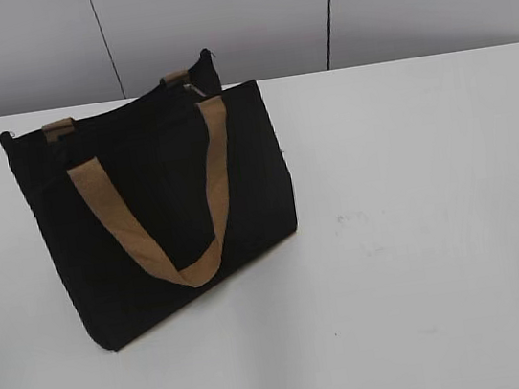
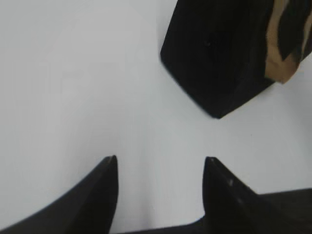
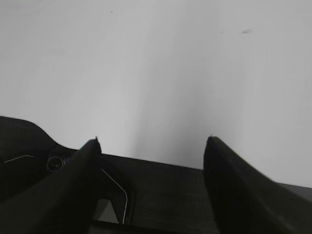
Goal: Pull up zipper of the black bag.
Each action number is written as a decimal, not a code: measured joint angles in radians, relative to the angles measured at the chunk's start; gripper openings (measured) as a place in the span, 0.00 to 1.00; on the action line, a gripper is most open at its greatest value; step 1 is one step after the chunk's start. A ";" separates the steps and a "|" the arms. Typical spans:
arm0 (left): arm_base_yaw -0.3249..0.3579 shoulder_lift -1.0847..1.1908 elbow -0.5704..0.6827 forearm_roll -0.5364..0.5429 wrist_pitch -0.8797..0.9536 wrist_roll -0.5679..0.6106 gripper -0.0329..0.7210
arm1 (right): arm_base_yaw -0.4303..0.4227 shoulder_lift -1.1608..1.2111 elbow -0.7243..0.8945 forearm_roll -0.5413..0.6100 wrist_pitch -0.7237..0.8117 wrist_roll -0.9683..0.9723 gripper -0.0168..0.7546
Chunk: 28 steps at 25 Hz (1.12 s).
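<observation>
The black bag (image 1: 157, 219) stands upright on the white table at the left of the exterior view. One tan strap handle (image 1: 161, 218) hangs down its front and another sits behind the top edge. The zipper's small silvery pull (image 1: 192, 89) shows at the top edge near the right end; the zip line itself is hard to make out. Neither arm shows in the exterior view. My left gripper (image 2: 161, 161) is open and empty over bare table, with a corner of the bag (image 2: 219, 53) ahead to the upper right. My right gripper (image 3: 152, 141) is open and empty over bare table.
The white table (image 1: 419, 230) stretches to the right of and in front of the bag. A grey panelled wall (image 1: 234, 14) stands behind the table's far edge. A dark part of the robot's base (image 3: 161, 195) shows under the right gripper.
</observation>
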<state>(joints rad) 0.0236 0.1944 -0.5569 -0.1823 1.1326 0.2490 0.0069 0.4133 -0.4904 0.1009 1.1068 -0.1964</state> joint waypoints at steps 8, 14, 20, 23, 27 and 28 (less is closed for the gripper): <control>0.000 -0.197 0.023 -0.046 -0.041 0.044 0.59 | 0.000 -0.154 0.003 0.019 -0.008 -0.013 0.68; 0.000 -0.202 0.026 -0.048 -0.043 0.045 0.59 | 0.000 -0.385 0.005 0.039 -0.008 -0.026 0.68; -0.041 -0.203 0.026 -0.049 -0.043 0.046 0.59 | 0.000 -0.420 0.005 0.050 -0.007 -0.030 0.68; -0.063 -0.203 0.026 -0.049 -0.044 0.046 0.59 | 0.000 -0.420 0.005 0.050 -0.007 -0.032 0.68; -0.063 -0.204 0.026 -0.049 -0.044 0.046 0.59 | 0.000 -0.420 0.005 0.051 -0.007 -0.034 0.68; -0.063 -0.204 0.026 -0.049 -0.044 0.046 0.59 | 0.000 -0.420 0.005 0.051 -0.007 -0.034 0.68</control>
<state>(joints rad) -0.0394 -0.0096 -0.5305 -0.2313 1.0886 0.2954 0.0069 -0.0069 -0.4858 0.1515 1.0998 -0.2302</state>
